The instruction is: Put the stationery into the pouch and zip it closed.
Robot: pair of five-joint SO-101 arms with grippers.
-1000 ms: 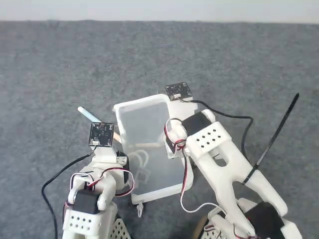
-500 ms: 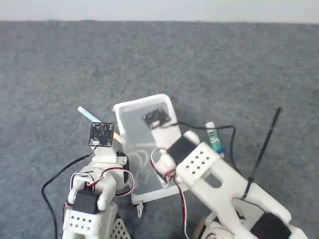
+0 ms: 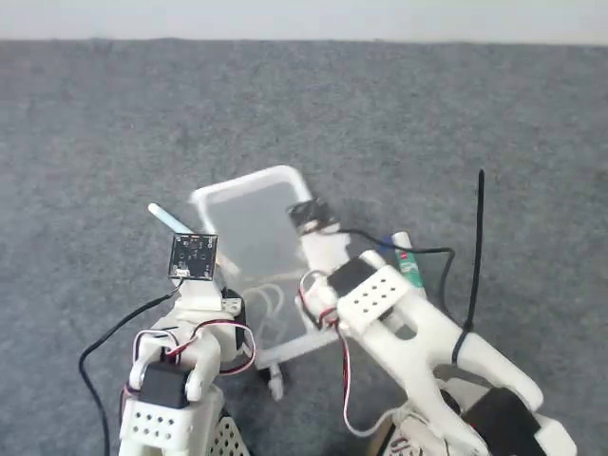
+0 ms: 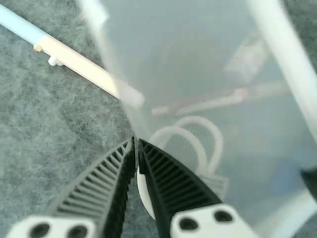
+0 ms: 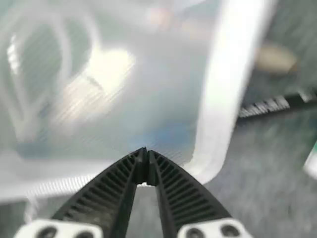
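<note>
The translucent pouch point(image 3: 249, 233) with white edges lies between the two arms, tilted. White cord loops point(image 4: 190, 144) and a thin stick point(image 4: 208, 102) show through it. My left gripper point(image 4: 135, 144) is shut on the pouch's near side edge point(image 4: 111, 74). My right gripper point(image 5: 144, 153) is shut on the pouch film close to its white corner border point(image 5: 230, 79). A light-blue and cream pen point(image 3: 172, 220) lies on the carpet just left of the pouch point(image 4: 64, 53). A green-and-white marker point(image 3: 408, 261) lies right of the right arm. The zip pull point(image 3: 275, 385) hangs at the pouch's near end.
A black cable tie point(image 3: 474, 256) sticks up from the right arm and a black pen shows in the right wrist view point(image 5: 277, 104). Grey carpet point(image 3: 427, 114) covers the whole table, with free room at the back and on both sides.
The right arm swung left over the pouch, uncovering the marker. The pouch has since turned and slid left, and its near end has swung towards the right.
</note>
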